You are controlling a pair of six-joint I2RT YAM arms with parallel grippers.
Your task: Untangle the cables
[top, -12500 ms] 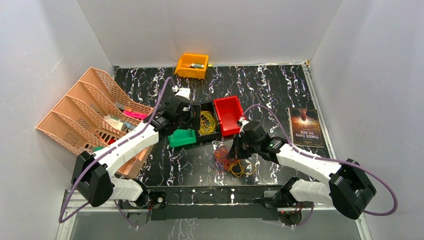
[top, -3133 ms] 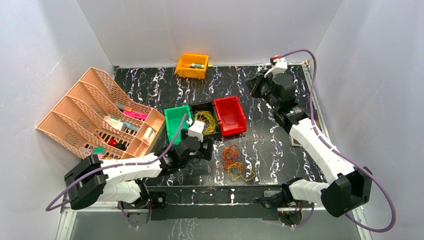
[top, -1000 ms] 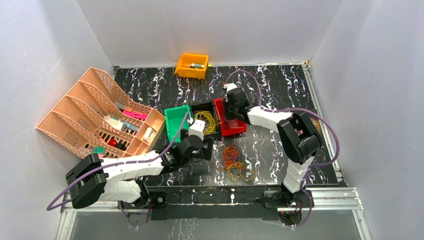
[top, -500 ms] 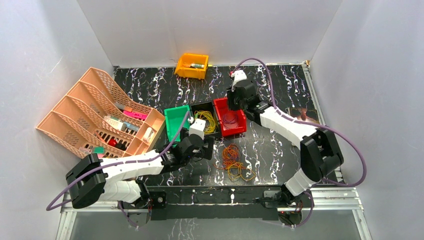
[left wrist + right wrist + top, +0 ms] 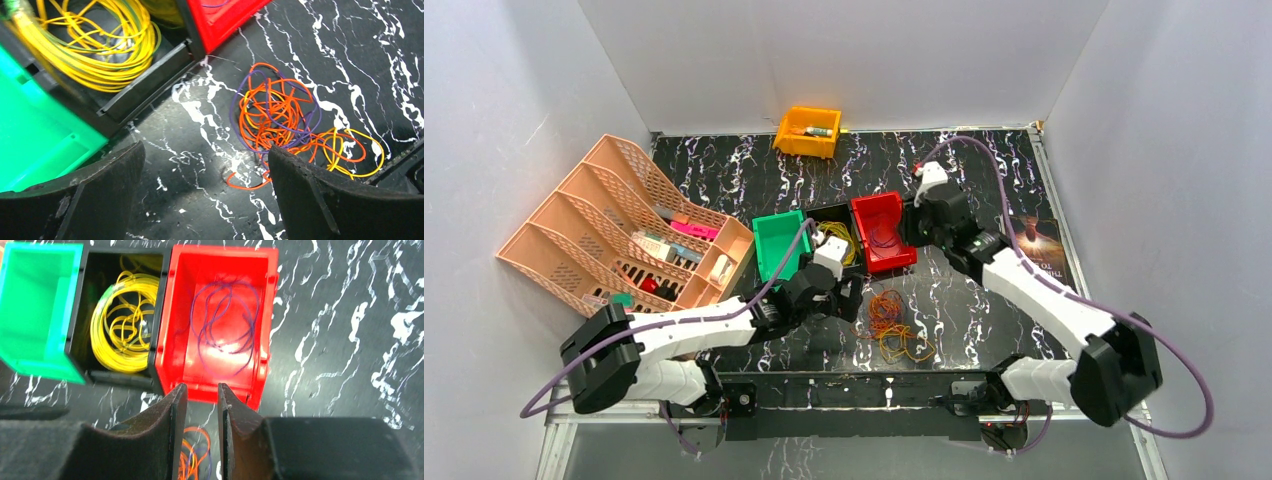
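Note:
A tangle of orange, purple and yellow cables [image 5: 892, 325] lies on the black marbled table in front of the bins, and it shows up close in the left wrist view [image 5: 280, 115]. My left gripper [image 5: 205, 150] hangs low just left of the tangle, open wide, with bare table and a stray orange strand between its fingers. A coil of yellow cables [image 5: 125, 330] fills the black bin [image 5: 824, 215]. A loose purple cable [image 5: 225, 320] lies in the red bin [image 5: 172, 315]. My right gripper [image 5: 202, 387] hovers near the red bin's front, its jaws a narrow gap apart and empty.
An empty green bin [image 5: 776, 245] stands left of the black one. A peach file organizer [image 5: 614, 230] with small items takes the left side. An orange bin [image 5: 809, 130] sits at the back wall. A book [image 5: 1036, 250] lies at the right, partly under the right arm.
My right gripper opened over the red bin, left the purple cable in it, and drew back to the right. My left gripper edged toward the tangle.

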